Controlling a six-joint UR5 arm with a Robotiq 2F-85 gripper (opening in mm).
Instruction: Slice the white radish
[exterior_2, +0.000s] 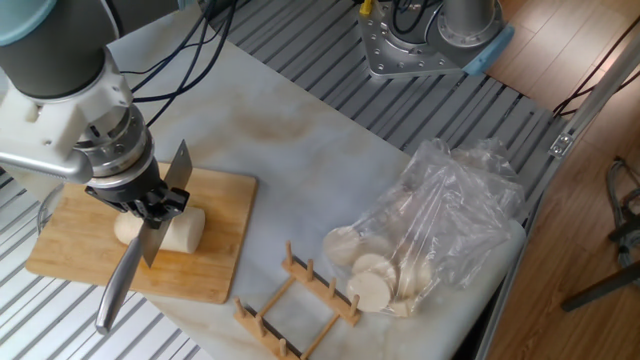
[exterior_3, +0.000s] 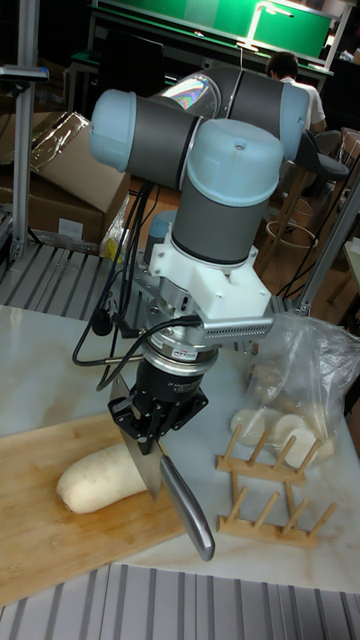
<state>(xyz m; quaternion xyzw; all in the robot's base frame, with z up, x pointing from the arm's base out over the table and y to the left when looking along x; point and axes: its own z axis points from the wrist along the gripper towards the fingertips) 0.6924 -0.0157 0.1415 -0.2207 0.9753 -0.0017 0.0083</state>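
Even, bright overhead light; soft shadows under the arm. Mild glare on the plastic bag. The far background is dim and slightly blurred.
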